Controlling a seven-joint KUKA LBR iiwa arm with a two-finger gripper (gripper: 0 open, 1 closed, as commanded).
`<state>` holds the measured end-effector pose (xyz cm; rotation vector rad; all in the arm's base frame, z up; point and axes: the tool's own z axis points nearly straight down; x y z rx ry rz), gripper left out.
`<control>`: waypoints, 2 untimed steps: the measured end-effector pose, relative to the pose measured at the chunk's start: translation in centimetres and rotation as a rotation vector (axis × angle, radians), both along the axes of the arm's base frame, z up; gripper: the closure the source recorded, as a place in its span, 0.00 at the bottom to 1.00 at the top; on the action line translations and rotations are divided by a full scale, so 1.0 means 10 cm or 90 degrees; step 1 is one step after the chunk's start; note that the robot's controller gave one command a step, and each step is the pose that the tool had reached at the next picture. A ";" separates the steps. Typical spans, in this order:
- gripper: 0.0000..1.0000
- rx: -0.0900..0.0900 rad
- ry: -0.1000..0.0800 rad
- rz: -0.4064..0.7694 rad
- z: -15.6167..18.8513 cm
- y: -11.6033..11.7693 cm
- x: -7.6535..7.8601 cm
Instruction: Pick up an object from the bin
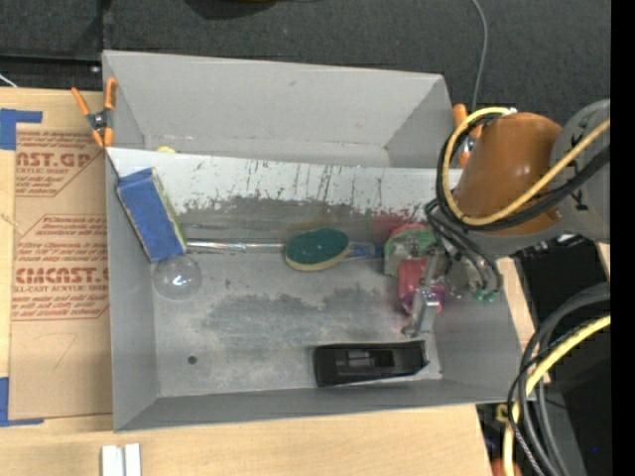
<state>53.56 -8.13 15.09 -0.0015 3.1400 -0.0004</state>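
- The grey metal bin (268, 107) holds a handful of loose things, spread well apart over its scratched floor rather than heaped.
- A blue rectangular sponge block (149, 213) with a yellowish face leans tilted against the bin's left wall, toward the far-left corner.
- A clear round ball (177, 278) lies just beside the sponge's lower end, near the left wall.
- A brush with a teal oval head (317, 249) lies about mid-floor. Its thin clear handle (233, 246) runs leftward to the sponge block.
- A black flat rectangular device (369, 362) lies along the bin's front edge, right of the middle.
- A small pink object (408, 284) sits by the right wall, roughly halfway between the far and front edges. It is bright magenta and blocky, and stands more or less upright. Its exact kind is not clear.
- A green-and-pink piece (405, 238) lies just behind it, toward the far edge. Whether the two are joined or apart cannot be told.
- The gripper (425, 310) reaches in over the right wall beneath the arm's orange cover (506, 172) and looped cables. It is low over the floor, right at the pink object's right side.
- Whether the gripper is open, closed or clamped on the pink object cannot be told, because its metal tip and the object overlap.
- The black device lies near the gripper tip, apart from it.
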 end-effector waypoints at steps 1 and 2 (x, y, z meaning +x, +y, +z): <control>0.00 0.000 0.000 0.000 0.00 0.00 0.00; 0.00 0.002 -0.002 0.272 -0.44 -0.07 -0.34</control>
